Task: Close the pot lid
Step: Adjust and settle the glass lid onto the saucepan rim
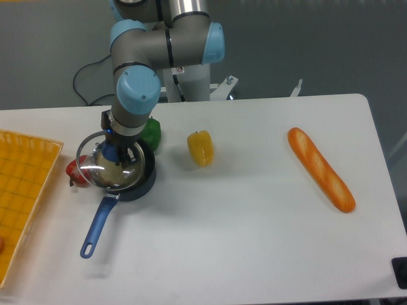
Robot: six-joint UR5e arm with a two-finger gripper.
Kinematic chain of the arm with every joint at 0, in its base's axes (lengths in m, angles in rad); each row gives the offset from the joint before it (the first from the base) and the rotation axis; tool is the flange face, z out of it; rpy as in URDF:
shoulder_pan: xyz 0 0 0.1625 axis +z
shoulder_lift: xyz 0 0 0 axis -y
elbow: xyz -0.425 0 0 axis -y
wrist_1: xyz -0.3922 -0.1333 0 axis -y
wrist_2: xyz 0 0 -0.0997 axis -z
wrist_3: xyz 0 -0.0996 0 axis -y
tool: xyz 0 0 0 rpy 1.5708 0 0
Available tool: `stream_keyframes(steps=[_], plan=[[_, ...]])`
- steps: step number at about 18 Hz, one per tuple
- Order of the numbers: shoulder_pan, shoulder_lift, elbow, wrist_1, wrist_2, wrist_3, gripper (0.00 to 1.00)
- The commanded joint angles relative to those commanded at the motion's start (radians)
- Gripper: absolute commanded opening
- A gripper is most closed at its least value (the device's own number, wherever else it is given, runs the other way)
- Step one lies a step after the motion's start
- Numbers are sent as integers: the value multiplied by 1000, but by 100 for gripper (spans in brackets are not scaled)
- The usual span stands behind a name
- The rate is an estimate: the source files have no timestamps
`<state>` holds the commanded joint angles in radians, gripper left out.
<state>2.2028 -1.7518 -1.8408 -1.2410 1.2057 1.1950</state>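
Note:
The pot (141, 183) is a small dark round saucepan at the table's left, its long blue handle (96, 228) pointing toward the front left. The glass lid (95, 170) with a metal rim hangs over the pot, shifted a little to the left and slightly tilted. My gripper (117, 154) comes down at a slant onto the lid's centre and is shut on its blue knob (112, 152). The wrist hides most of the knob and the pot's back rim.
A green pepper (152, 134) sits just behind the pot and a red vegetable (74, 173) touches its left side. A yellow pepper (200, 147) lies to the right, and a bread loaf (320, 168) far right. An orange tray (25, 190) is at the left edge.

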Motion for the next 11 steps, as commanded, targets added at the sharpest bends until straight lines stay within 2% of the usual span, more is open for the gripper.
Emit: stream_keyframes(steps=[6, 9, 11], plan=[[-3, -2, 0, 2, 0, 0, 49], [-3, -3, 0, 3, 5, 6, 58], [-5, -5, -2, 2, 6, 23, 60]])
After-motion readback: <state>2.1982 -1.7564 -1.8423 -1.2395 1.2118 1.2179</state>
